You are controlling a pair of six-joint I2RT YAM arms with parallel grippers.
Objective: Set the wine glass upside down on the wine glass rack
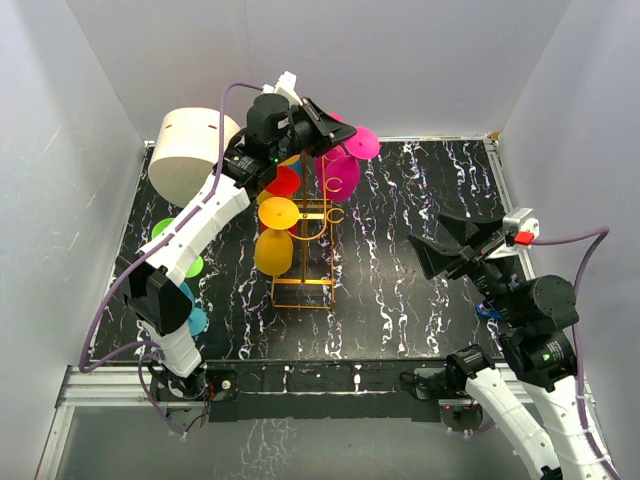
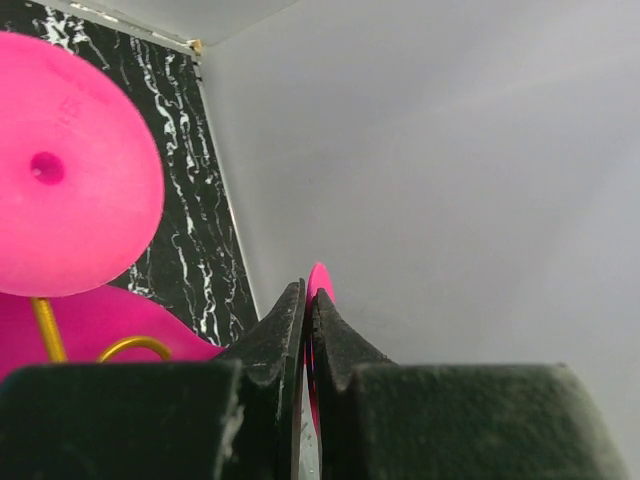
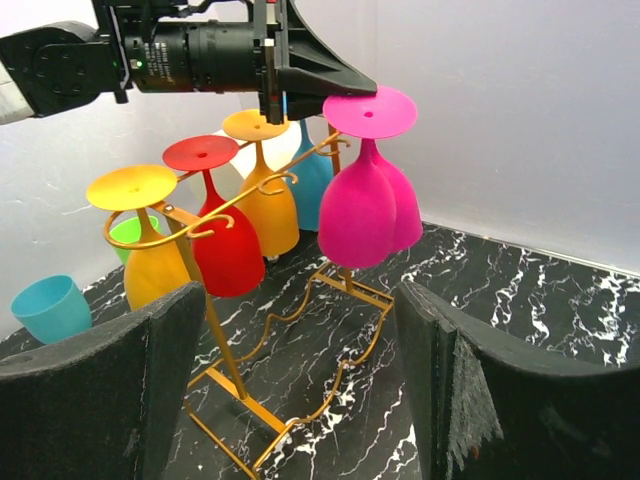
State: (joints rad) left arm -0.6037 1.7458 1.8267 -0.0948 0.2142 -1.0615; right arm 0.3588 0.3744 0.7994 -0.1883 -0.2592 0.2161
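While the left gripper pinches the pink wine glass by its foot rim, bowl straight down at the wine glass rack's far end, the right gripper waits open, well apart from the rack.

**Left gripper pinching a thin pink edge.**
At left, a round pink glass foot sits above golden rack wire; marbled table behind.

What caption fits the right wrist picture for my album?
Left gripper pinching a pink wine glass upside down at the golden rack.
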